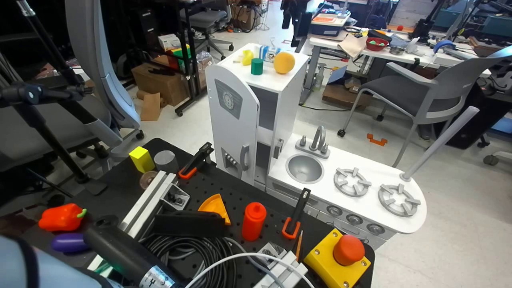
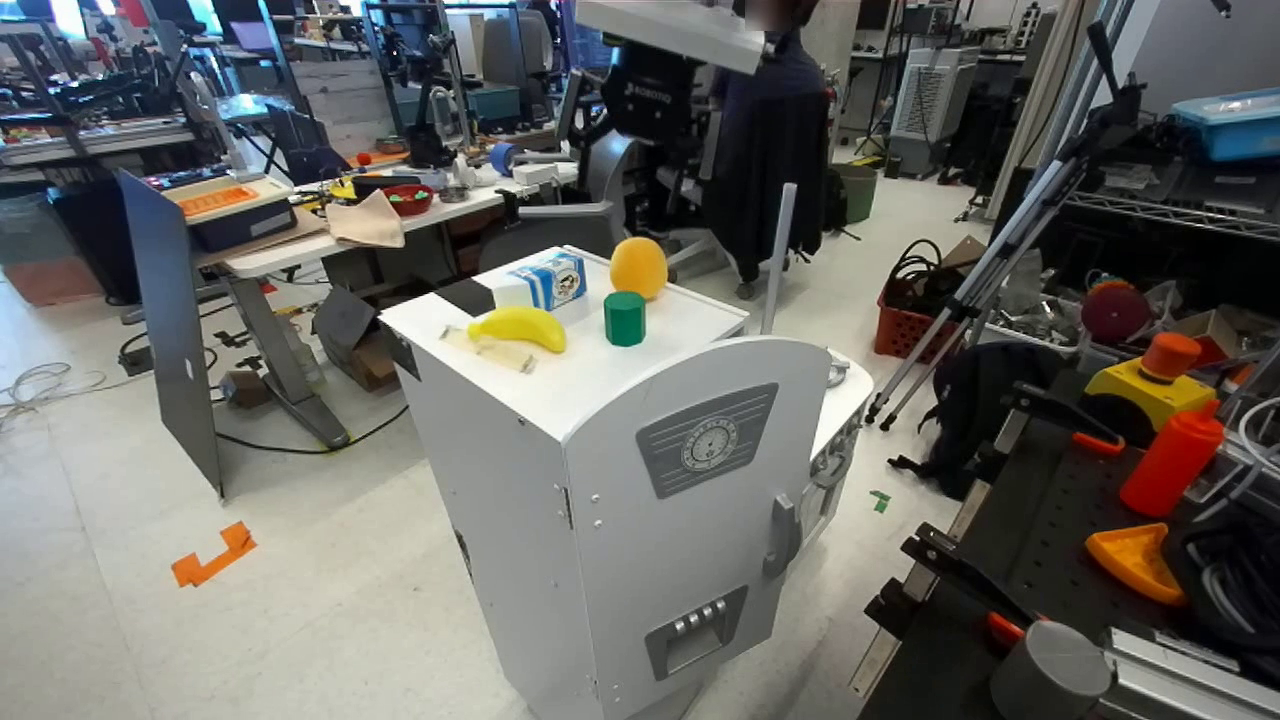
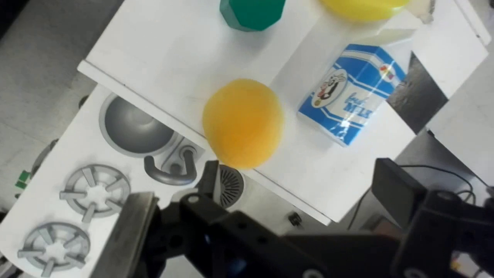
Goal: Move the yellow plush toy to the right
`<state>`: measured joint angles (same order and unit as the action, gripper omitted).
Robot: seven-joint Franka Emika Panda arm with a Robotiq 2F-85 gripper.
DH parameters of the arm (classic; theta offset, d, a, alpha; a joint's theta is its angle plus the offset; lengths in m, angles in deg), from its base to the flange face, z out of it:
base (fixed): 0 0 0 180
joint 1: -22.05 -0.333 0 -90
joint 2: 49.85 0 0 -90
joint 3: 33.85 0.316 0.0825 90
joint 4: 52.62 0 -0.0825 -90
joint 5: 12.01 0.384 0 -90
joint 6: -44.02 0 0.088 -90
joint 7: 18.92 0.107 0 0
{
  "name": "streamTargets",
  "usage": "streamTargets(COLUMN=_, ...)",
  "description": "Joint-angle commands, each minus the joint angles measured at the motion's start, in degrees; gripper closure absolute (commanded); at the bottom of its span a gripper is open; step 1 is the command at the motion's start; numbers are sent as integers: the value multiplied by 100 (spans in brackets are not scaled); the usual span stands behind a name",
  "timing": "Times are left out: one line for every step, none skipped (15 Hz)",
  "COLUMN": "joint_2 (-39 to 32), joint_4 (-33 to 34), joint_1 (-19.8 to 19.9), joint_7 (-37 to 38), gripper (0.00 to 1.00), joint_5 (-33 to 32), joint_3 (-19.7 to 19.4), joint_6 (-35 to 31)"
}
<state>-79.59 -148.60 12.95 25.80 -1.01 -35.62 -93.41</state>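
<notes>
In the wrist view the gripper [image 3: 301, 179] has its two dark fingers [image 3: 399, 193] spread wide, with nothing held between them. One fingertip shows close to the lower edge of the yellow plush toy [image 3: 243, 123] there, but in an exterior view the gripper appears higher up, with a clear gap between it and the toy. The toy is a soft-looking, roundish lump, slightly lopsided, its yellow deepening to orange toward the middle. It rests on top of the tall part of the white toy kitchen [image 1: 287, 112], by the edge on the side of the grey sink [image 3: 129, 117], near a green prism [image 2: 625, 319] and a blue-and-white milk carton [image 3: 352, 94], with a yellow banana [image 2: 522, 328] farther off.
</notes>
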Motion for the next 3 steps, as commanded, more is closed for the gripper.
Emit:
streamTargets(joint_2=900, joint_4=-1078, joint_1=-200, joint_7=74, gripper=0, joint_5=-388, joint_3=-70, joint_6=-758)
streamTargets(joint_2=986, joint_4=-1163, joint_1=-197, joint_7=120, gripper=0, joint_5=-436, joint_3=-66, joint_6=-595)
streamTargets(joint_2=593, joint_4=-636, joint_1=-109, joint_7=49, gripper=0, joint_5=-304, joint_3=33, joint_6=-430)
